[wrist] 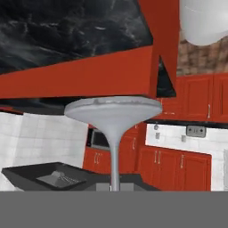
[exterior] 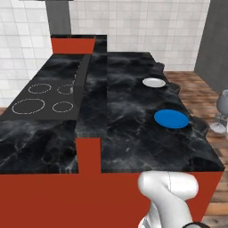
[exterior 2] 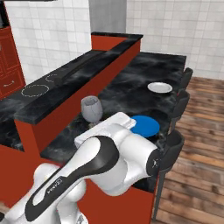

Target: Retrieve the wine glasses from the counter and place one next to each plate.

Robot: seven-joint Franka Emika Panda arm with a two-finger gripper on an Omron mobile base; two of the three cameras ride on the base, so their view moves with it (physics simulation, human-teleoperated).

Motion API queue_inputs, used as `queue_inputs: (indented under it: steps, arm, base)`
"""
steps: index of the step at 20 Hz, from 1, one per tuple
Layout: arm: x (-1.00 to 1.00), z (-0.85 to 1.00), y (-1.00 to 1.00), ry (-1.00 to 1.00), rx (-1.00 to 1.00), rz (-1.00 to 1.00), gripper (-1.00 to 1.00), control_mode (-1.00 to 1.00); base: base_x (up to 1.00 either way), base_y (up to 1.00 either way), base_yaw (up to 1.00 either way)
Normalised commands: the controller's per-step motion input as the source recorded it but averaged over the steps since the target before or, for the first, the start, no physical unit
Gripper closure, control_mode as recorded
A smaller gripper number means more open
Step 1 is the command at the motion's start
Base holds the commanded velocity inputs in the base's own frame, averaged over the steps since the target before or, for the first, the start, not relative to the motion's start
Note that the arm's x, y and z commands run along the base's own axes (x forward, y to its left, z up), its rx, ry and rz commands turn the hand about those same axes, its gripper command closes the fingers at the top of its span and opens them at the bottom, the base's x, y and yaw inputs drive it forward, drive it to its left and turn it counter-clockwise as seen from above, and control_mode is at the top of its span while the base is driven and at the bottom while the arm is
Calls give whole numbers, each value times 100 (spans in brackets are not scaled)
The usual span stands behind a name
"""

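two plates lie on the black surface (exterior: 133, 116): a blue plate (exterior: 171, 119) near its right edge and a white plate (exterior: 154, 82) farther back along the same edge, the two well apart. one glass (wrist: 112, 129) is in the pincer's grip; the hand view looks along its thin stem to the round foot, which spreads wide across the middle of that view, with the stem running down to the bottom edge where the closed pincer pinches it. in the left base view the same glass shows at the far right edge, off the surface's right side, over the wooden floor (exterior: 200, 89), its grey bowl above and round foot below, roughly level with the blue plate and apart from it. in the right base view the bowl rises just behind the arm's white forearm, left of the blue plate and in front of the red panel (exterior 2: 78, 105) that steps up to the higher part of the surface. a cooktop (exterior: 44, 100) with white ring marks sits on the left part of the surface. dark stools (exterior 2: 173, 144) stand along the right edge, one beside each plate. white tiled wall (exterior: 133, 26) closes the far side.
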Motion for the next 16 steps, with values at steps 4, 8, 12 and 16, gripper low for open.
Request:
queue_inputs:
  steps: [4,8,12,16]
  arm:
    - [54,-39,-53,0,0,14,100,-100]
    - [49,-41,-53,0,1,16,100,-100]
    - [52,-45,-38,0,4,17,100,-100]
    - [36,-46,-8,0,0,7,100,-100]
  base:
    - [0,0,0]
    - [0,0,0]
    - [0,0,0]
    - [0,0,0]
